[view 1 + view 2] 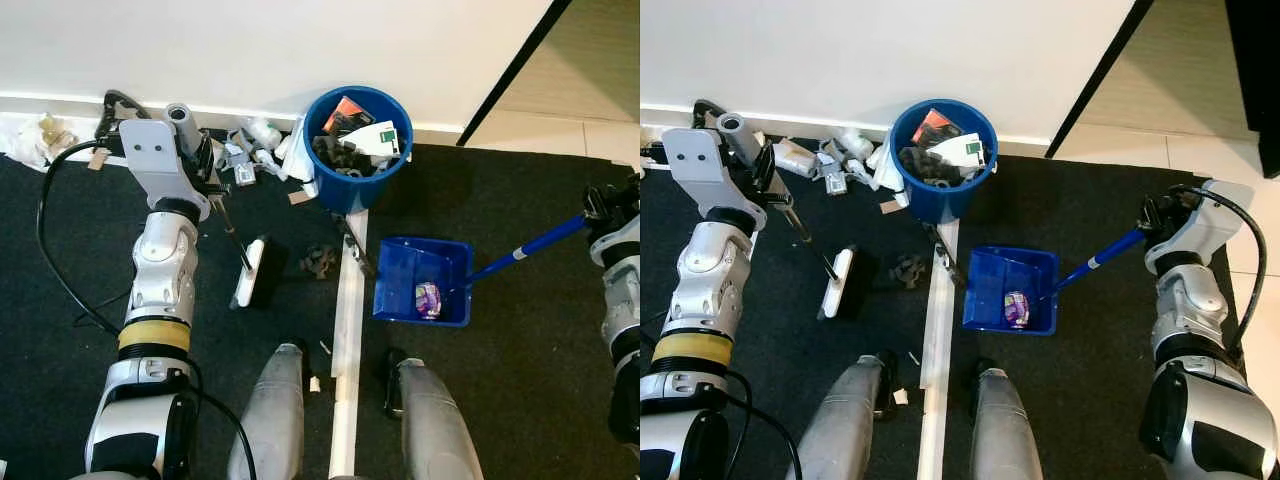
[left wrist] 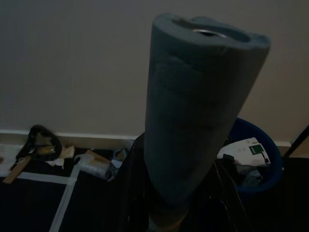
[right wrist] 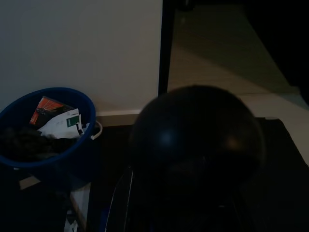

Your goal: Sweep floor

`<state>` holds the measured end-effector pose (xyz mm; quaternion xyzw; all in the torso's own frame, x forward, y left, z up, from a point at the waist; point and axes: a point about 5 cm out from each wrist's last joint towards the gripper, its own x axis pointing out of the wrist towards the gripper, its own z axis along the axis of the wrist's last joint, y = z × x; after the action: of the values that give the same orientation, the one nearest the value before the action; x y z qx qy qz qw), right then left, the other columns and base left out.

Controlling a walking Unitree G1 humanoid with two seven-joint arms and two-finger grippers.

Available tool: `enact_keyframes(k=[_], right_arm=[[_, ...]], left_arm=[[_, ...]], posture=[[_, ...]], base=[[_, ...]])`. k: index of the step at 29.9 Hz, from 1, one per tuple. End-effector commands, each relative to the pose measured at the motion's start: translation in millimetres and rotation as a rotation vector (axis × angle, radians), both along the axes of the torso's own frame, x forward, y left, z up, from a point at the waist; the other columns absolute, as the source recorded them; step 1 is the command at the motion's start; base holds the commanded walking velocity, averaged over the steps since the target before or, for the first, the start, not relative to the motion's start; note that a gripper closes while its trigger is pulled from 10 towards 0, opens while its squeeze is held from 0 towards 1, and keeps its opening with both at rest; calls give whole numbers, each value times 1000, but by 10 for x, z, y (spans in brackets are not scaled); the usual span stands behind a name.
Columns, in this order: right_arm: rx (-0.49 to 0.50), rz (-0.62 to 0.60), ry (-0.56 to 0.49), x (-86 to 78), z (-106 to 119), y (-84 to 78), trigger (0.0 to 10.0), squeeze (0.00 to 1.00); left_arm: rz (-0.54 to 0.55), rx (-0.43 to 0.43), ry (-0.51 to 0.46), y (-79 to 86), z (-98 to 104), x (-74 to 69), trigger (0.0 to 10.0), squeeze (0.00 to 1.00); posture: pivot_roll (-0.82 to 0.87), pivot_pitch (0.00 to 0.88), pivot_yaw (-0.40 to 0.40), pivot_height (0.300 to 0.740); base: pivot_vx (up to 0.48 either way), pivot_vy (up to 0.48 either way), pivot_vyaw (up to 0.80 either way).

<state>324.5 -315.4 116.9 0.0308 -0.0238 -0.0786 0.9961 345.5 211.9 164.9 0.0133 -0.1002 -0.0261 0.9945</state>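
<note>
My left gripper is shut on the thin handle of a broom, just below its grey foam grip. The white and black broom head rests on the dark carpet left of the tape strip. My right gripper is shut on the blue handle of a blue dustpan, which lies flat on the carpet. A small purple wrapper lies inside the pan. A dark scrap of litter sits between broom head and pan.
A blue bucket stuffed with trash stands against the white wall. Bottles and paper scraps lie along the skirting, with crumpled paper further left. A white strip runs between my legs. A black cable loops at left.
</note>
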Motion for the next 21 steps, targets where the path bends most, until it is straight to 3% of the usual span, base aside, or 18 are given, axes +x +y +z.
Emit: enact_keyframes(k=[1,10,12,13,15,16,17,18,19,21], right_arm=[[42,40,74,-45,-214,119,10000,0],[53,-16,82,-59,-284,169,10000,0],[65,-7,90,-85,-369,250,10000,0],[65,-7,90,-85,-369,250,10000,0],[75,-2,106,-135,-482,337,10000,0],[75,-2,106,-135,-482,337,10000,0],[79,1,118,-173,-551,385,10000,0],[81,1,123,-190,-579,401,10000,0],[81,1,123,-190,-579,401,10000,0],[82,3,130,-221,-623,423,10000,0]], left_arm=[[-36,-32,11,-106,-52,11,10000,0],[-61,-13,35,-506,-77,212,10000,0],[-135,-56,21,-887,8,296,10000,0],[-135,-56,21,-887,8,296,10000,0],[-257,-140,0,-1442,150,305,10000,0],[-257,-140,0,-1442,150,305,10000,0],[-339,-206,-14,-1806,257,253,10000,0],[-371,-238,-18,-1947,299,216,10000,0],[-371,-238,-18,-1947,299,216,10000,0],[-422,-301,-20,-2171,368,139,10000,0]], posture=[[177,374,3,740],[160,373,-9,740],[152,373,-9,740],[152,373,-9,740],[138,370,-6,740],[138,370,-6,740],[131,365,-2,740],[131,364,-2,740],[131,364,-2,740],[131,364,-2,740]], base=[[0,0,0],[0,0,0],[0,0,0],[0,0,0],[0,0,0],[0,0,0],[0,0,0],[0,0,0],[0,0,0],[0,0,0]])
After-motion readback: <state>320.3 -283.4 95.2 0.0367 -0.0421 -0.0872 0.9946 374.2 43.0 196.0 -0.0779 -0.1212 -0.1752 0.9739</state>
